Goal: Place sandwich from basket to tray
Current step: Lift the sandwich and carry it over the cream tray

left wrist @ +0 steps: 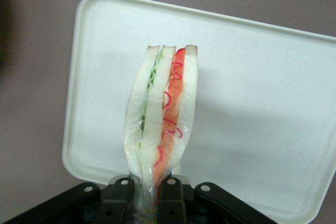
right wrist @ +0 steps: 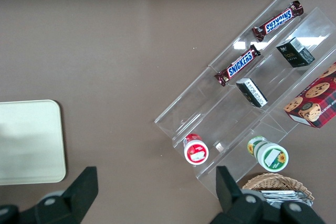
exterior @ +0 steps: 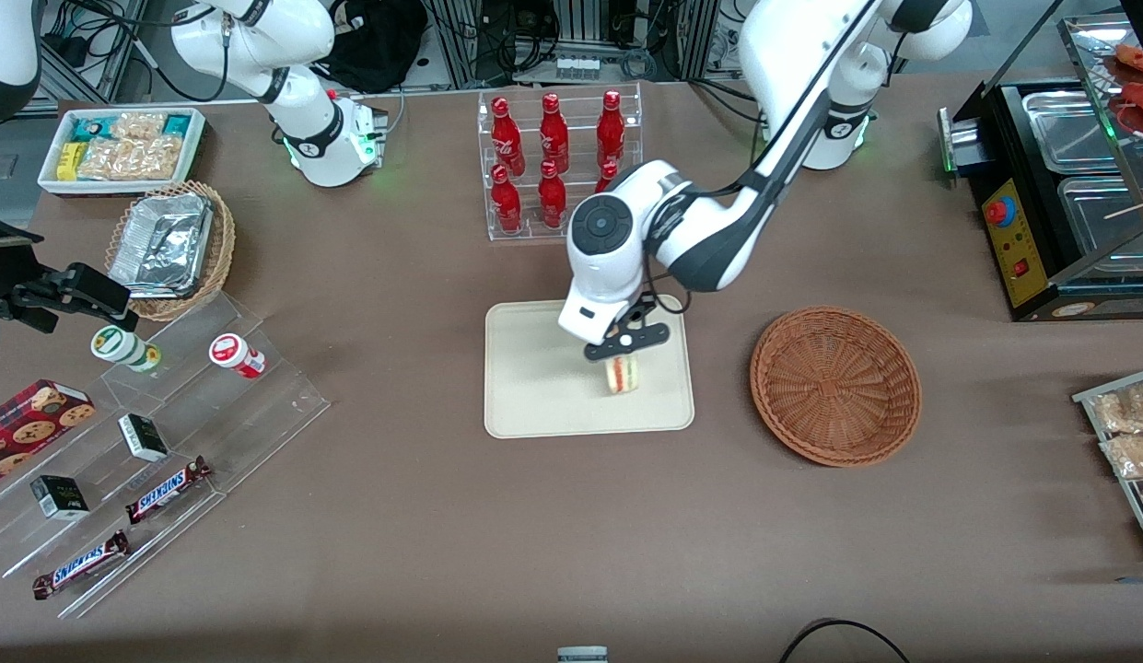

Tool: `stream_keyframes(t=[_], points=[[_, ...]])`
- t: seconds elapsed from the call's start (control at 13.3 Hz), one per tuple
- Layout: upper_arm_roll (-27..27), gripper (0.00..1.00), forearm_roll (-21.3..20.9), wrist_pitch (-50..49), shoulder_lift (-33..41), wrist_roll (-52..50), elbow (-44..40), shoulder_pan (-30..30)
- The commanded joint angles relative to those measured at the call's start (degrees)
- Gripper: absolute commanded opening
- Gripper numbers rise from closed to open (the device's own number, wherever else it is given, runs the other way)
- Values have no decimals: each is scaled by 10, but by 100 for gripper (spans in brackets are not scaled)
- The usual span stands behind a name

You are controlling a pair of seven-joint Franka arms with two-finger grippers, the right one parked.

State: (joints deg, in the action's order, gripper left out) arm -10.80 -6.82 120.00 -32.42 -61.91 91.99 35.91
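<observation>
So from the front: one sandwich (exterior: 623, 373), one tray (exterior: 534, 405), one reddish basket (exterior: 835, 384) sitting near the tray toward the working arm's end. The gripper (exterior: 625, 346) hangs over the tray, clamped on the sandwich. Wrist cam: both fingers (left wrist: 122, 195) pinch the wrapped sandwich (left wrist: 164, 114) with the tray (left wrist: 252, 77) underneath. Parked arm's cam: two Snickers bars (right wrist: 237, 65) on a clear rack.

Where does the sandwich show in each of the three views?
Front view: the sandwich hangs from the hand, over the tray.
Left wrist view: the sandwich is clamped in the hand, with the tray under it.
Right wrist view: not in it.
Shared landmark: the tray, also in the right wrist view.
</observation>
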Motion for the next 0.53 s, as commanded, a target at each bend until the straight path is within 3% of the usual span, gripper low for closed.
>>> stream_keyframes(t=[0.0,0.45], points=[[6,11,-21,31,-33,4,-22,17],[6,9,-21,52,-63,3,-10,42]])
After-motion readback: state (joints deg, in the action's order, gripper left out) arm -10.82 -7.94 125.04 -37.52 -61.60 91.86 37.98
